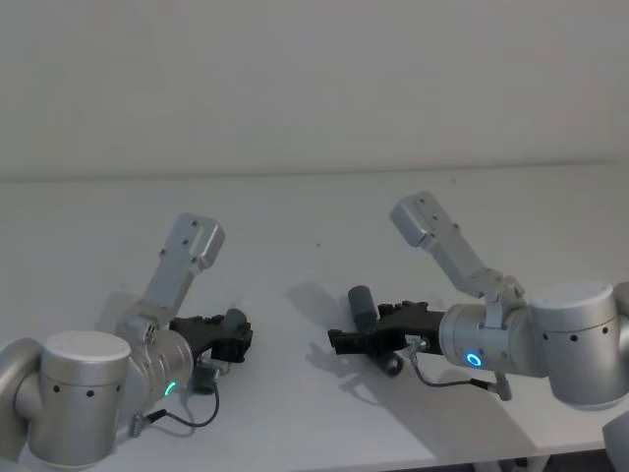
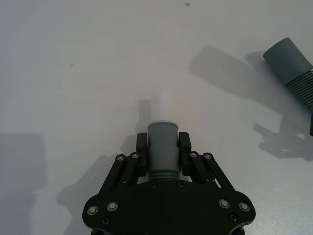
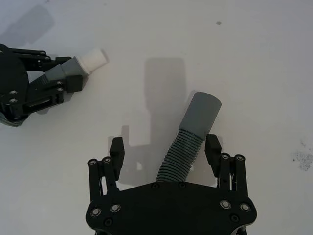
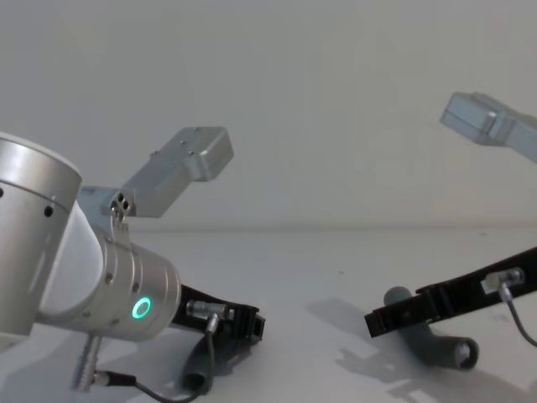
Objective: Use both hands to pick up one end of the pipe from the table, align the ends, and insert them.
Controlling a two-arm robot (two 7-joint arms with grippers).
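Toward the near edge of the table [image 1: 295, 226], on its left side, the left gripper [image 2: 163, 142] is clenched on the white-tipped piece [image 2: 162, 154]. It pinches the grey collar from both sides, and the white stub [image 2: 163, 108] sticks straight out ahead of it. Whether that piece is clear of the surface or just skimming it I can't settle — it sits low, with its shadow close beneath.

Further right, nearer the middle of the near edge, the ribbed piece [image 3: 188, 142] lies on the table. The right gripper [image 3: 164, 146] is spread wide over it, one finger [image 3: 116, 152] well off to one side and the other just beside the ribs, so nothing is gripped yet. The piece runs out from the palm, bends, and ends in the smooth grey mouth [image 3: 201, 113] beyond the fingertips.

The coming move turns on this: the two pieces are well apart and their long axes do not meet. In the left wrist view the mouth lies off to the side of the line the stub points along. In the right wrist view the stub aims past the mouth, not into it. Once the right gripper closes and lifts, I judge that one wrist must swing to bring stub and mouth nose to nose. The right arm is plainly the nearer to the lying piece.
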